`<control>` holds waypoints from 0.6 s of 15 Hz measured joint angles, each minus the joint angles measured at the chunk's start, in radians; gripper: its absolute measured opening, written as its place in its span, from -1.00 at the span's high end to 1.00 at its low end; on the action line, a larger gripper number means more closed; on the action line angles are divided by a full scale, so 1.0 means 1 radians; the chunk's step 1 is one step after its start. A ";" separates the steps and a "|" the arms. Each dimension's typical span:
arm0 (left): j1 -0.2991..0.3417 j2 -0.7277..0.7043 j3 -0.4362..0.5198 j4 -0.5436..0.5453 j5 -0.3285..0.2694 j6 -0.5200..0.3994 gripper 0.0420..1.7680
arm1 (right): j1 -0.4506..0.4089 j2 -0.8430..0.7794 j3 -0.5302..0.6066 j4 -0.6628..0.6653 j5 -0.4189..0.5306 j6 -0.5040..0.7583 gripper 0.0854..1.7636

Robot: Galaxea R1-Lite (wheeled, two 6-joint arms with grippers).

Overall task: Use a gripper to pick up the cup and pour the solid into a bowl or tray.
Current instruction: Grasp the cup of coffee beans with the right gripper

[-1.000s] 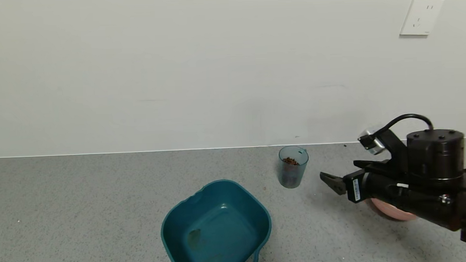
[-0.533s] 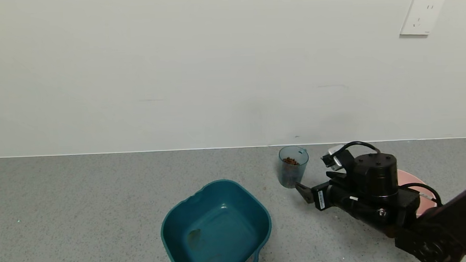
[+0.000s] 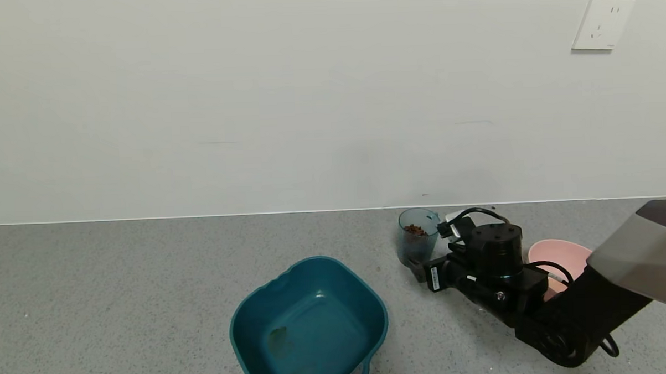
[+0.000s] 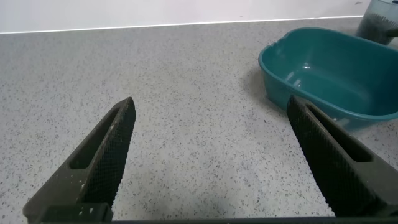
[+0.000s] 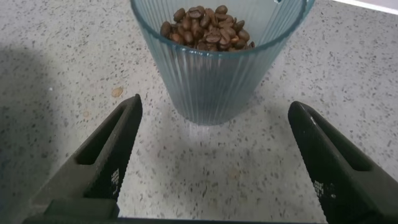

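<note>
The cup (image 3: 418,244) stands upright near the wall, translucent blue-grey and ribbed. The dark brown pellets (image 3: 416,229) lie in a heap inside it. My right gripper (image 3: 423,268) is low on the counter just right of the cup's base. In the right wrist view the cup (image 5: 221,62) with the pellets (image 5: 207,28) stands just ahead of the open right gripper (image 5: 214,107), one finger on each side, not touching. The pink bowl (image 3: 562,252) sits behind the right arm, partly hidden by it. My left gripper (image 4: 211,102) is open and empty over bare counter.
A dark teal squarish tub (image 3: 310,323) sits at the front, left of the cup; it also shows in the left wrist view (image 4: 336,68). The wall runs close behind the cup. A small brown crumb (image 5: 116,92) lies on the counter by the cup.
My right arm has moved left and down toward the cup, bringing the open fingers to its base. The pink bowl now shows more behind the arm.
</note>
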 joint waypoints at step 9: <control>0.000 0.000 0.000 0.000 0.000 0.000 -0.98 | 0.000 0.100 -0.103 -0.057 -0.028 0.011 -0.94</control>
